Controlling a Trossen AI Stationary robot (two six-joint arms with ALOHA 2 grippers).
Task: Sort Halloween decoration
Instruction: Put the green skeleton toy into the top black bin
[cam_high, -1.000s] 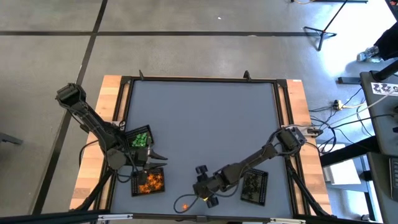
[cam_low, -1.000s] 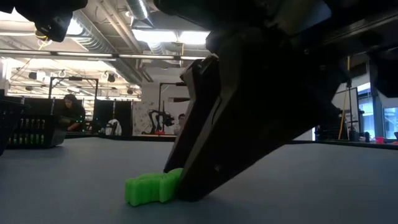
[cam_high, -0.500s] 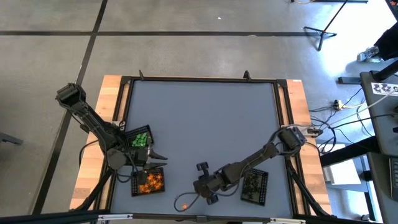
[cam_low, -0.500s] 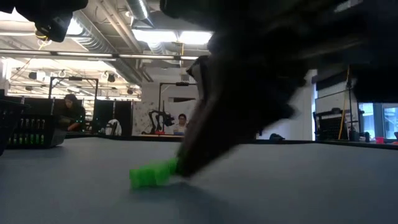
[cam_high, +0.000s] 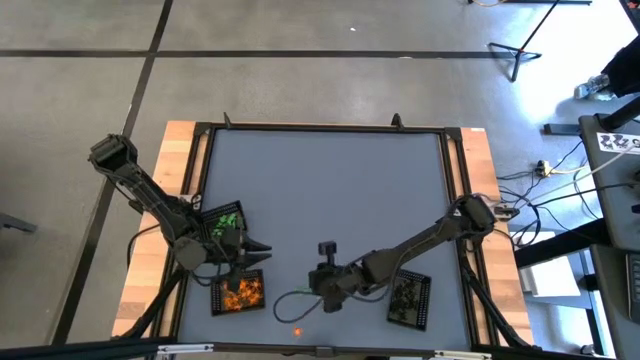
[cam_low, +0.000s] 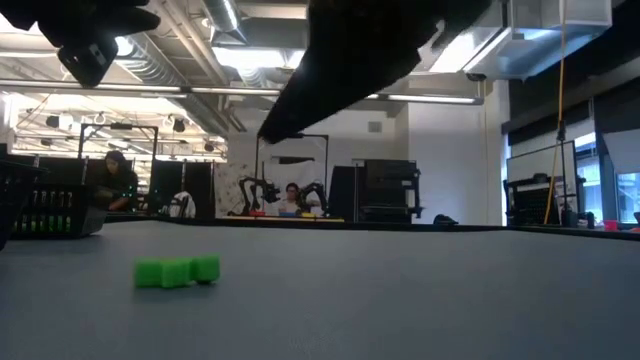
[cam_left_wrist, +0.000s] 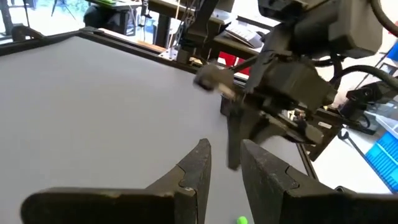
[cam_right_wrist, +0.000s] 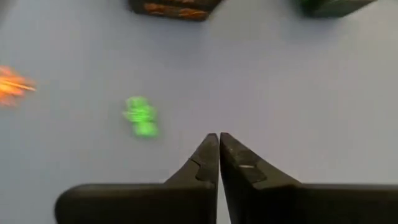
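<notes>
Right gripper (cam_right_wrist: 218, 142) has lifted, fingers closed on nothing; green trinket (cam_right_wrist: 142, 117) lies on the bench (cam_high: 330, 190). Probably light, slippery: pinch its middle. Left fingers (cam_left_wrist: 194, 167) slightly apart.

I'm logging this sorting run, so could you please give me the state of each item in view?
Right gripper: jaws shut, empty, raised.
Left gripper: jaws slightly apart, holding nothing visible.
Green trinket: loose on table.
Orange trinket: loose on table.
Orange tray: partly filled.
Green tray: partly filled.
</notes>
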